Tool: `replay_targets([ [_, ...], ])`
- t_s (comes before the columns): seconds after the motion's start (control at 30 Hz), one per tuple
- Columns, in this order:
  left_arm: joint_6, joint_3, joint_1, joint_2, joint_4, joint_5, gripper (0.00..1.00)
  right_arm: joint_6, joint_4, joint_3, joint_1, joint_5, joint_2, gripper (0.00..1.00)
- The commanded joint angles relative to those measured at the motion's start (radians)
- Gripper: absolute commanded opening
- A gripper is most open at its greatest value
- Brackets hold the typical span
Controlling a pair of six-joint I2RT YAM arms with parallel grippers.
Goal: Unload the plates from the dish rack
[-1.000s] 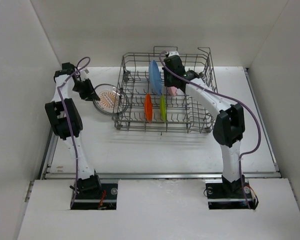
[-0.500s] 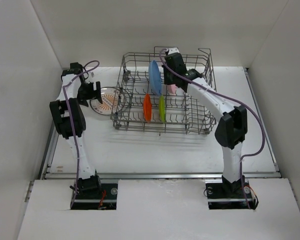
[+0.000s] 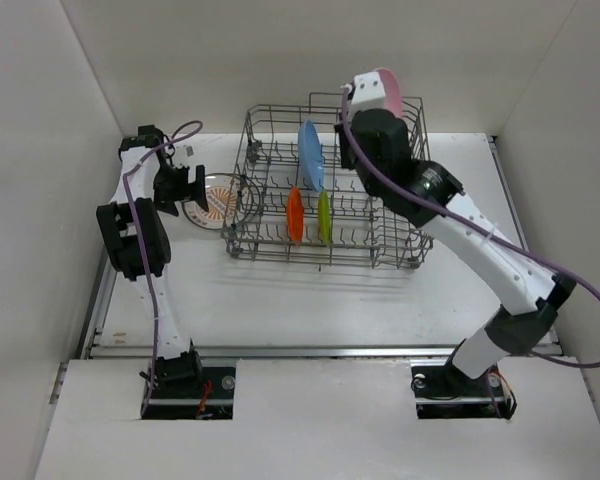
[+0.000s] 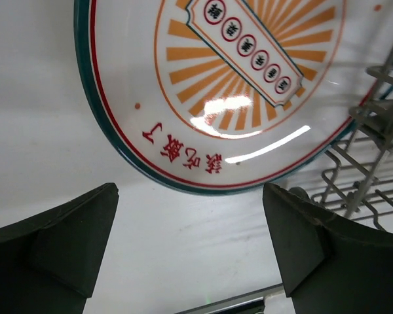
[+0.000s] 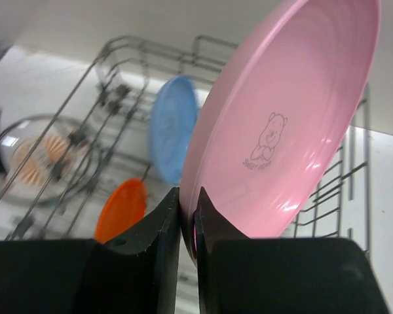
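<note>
My right gripper (image 3: 372,103) is shut on the lower rim of the pink plate (image 3: 386,90), holding it upright in the air above the back of the dish rack (image 3: 410,245). In the right wrist view the fingers (image 5: 168,216) pinch the pink plate (image 5: 295,111). A blue plate (image 3: 311,155), a small orange plate (image 3: 296,214) and a small lime green plate (image 3: 325,216) stand in the rack. The white plate with an orange sunburst (image 4: 236,78) lies flat on the table against the rack's left side. My left gripper (image 4: 190,193) is open just short of its rim, holding nothing.
White walls enclose the table on the left, right and back. A metal rail (image 3: 320,350) runs along the table's front edge. The rack's raised wire sides (image 5: 111,72) stand below the lifted plate. Bare tabletop (image 3: 310,300) lies in front of the rack.
My right arm has lifted the pink plate up out of the rack. My left gripper has opened and let go of the sunburst plate, which now lies on the table.
</note>
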Motion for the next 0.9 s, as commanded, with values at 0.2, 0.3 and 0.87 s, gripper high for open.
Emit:
replay_targets([
  [0.2,-0.004,-0.051,0.003,-0.342,-0.033,-0.012,0.91,0.027,-0.335,-0.133,0.453,-0.124,-0.122,0.00],
  [0.3,-0.004,-0.071,0.003,-0.406,-0.053,-0.023,0.92,0.119,-0.441,-0.162,0.579,-0.103,-0.090,0.00],
  [0.87,-0.005,-0.258,0.003,-0.619,-0.106,-0.063,0.93,0.602,-0.569,-0.235,0.660,0.178,0.476,0.00],
])
